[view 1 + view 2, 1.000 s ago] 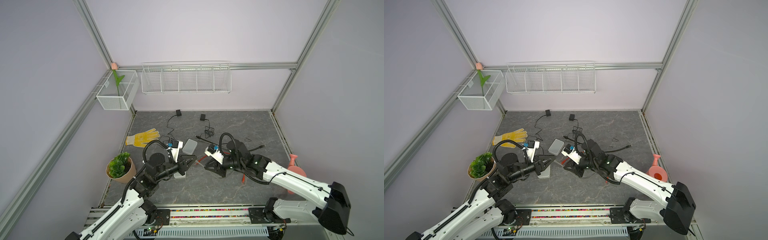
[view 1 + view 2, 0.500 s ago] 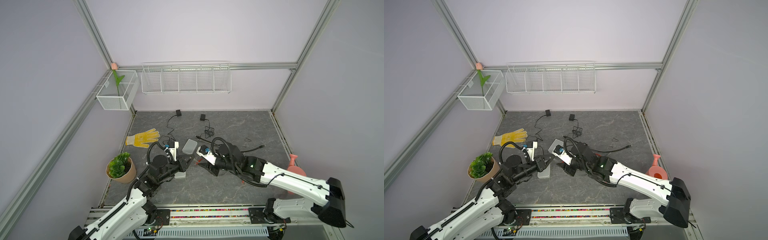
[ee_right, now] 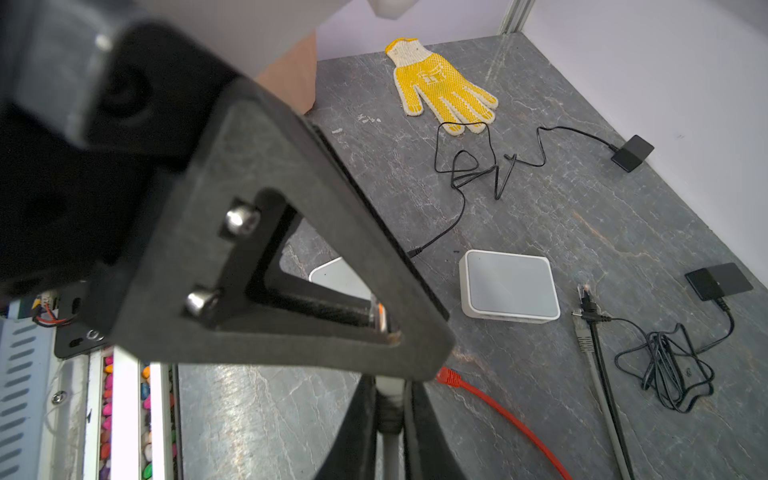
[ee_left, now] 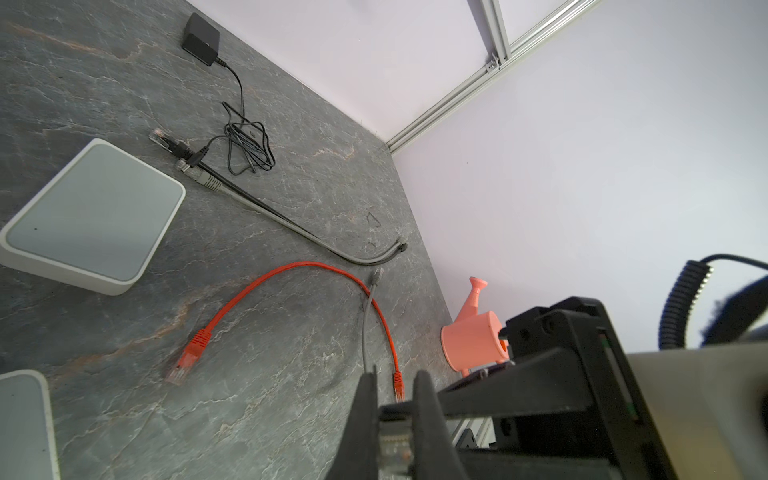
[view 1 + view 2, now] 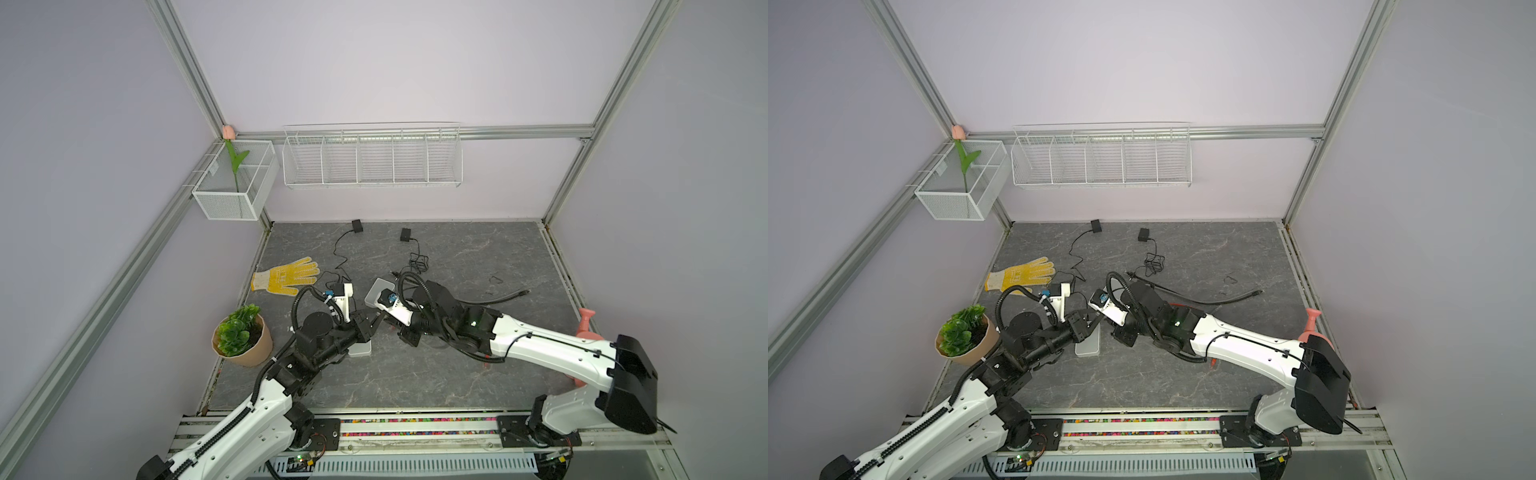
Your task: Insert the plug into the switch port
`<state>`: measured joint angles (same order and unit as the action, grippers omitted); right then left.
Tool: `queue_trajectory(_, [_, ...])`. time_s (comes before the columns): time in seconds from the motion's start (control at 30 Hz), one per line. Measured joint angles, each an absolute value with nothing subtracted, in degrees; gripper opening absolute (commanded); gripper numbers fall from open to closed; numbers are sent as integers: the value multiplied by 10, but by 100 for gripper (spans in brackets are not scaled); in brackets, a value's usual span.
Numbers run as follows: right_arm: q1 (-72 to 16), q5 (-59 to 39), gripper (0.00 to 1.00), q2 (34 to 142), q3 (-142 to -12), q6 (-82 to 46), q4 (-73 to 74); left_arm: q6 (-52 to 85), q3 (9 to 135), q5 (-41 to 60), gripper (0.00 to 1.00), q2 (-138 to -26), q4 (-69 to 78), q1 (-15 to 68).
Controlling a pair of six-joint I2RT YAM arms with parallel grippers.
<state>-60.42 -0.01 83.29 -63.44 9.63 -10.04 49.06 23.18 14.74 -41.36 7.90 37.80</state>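
Note:
My left gripper (image 4: 395, 399) is shut on a clear plug (image 4: 395, 440) at the end of a grey cable (image 4: 365, 328). My right gripper (image 3: 390, 399) faces it tip to tip and is shut on that cable's pale boot (image 3: 389, 409) just behind the plug. In both top views the two grippers (image 5: 380, 318) (image 5: 392, 326) meet above the mat's middle. One white switch (image 4: 91, 216) (image 3: 509, 286) lies flat beyond them. A second switch (image 5: 359, 348) (image 5: 1087, 347) lies under my left gripper (image 5: 1098, 322). No port face shows.
A red cable (image 4: 311, 266) curves across the mat by the right arm. A yellow glove (image 5: 286, 276), a potted plant (image 5: 241, 334) and a pink watering can (image 5: 586, 324) stand around. Black adapters with tangled cords (image 5: 417, 262) and loose dark cables (image 5: 498, 297) lie at the back.
My right gripper has moved left up to the left gripper and its jaws have closed on the grey cable. The left gripper has kept its hold on the plug.

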Motion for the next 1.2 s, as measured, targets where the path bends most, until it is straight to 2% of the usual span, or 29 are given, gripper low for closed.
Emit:
queue_trajectory(0.07, [-596, -23, 6, 835, -634, 93, -100, 485, 230, 149, 60, -407, 74, 378])
queue_trajectory(0.1, [-587, -39, 7, 835, -634, 89, -101, 481, 230, 151, 71, -399, 70, 378])
queue_trajectory(0.13, [-576, -55, 7, 835, -634, 86, -102, 476, 230, 152, 79, -389, 67, 378])
queue_trajectory(0.2, [-538, -106, 6, 835, -636, 78, -111, 460, 230, 149, 84, -350, 51, 378])
queue_trajectory(0.37, [-458, -255, 7, 848, -661, 73, -164, 415, 234, 144, 66, -272, 17, 378])
queue_trajectory(0.57, [-416, -470, 7, 907, -722, 98, -255, 383, 253, 164, 65, -286, -10, 378])
queue_trajectory(0.63, [-413, -514, 6, 927, -743, 116, -290, 383, 253, 169, 61, -294, -13, 378])
queue_trajectory(0.9, [-413, -575, 7, 939, -759, 146, -356, 403, 253, 199, 36, -360, 22, 378])
queue_trajectory(1.2, [-414, -579, 6, 940, -759, 149, -362, 420, 253, 243, 32, -405, 77, 378])
